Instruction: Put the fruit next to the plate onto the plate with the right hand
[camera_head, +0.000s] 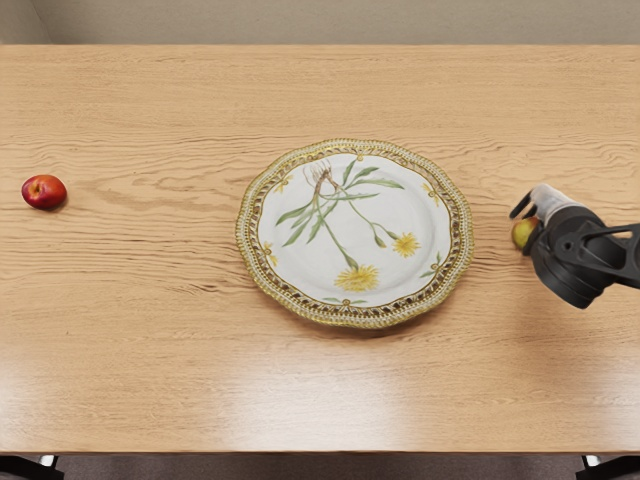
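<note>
The small yellow-green fruit (521, 233) lies on the desk (150, 340) just right of the plate (249, 222), mostly hidden behind the right hand (562, 238). The hand sits against it, but I cannot tell whether it grips the fruit or is loose. The fruit looks light, firm, smooth and prone to rolling, so a hold across its widest part seems best. A red fruit (44, 191) rests well apart at far left.
</note>
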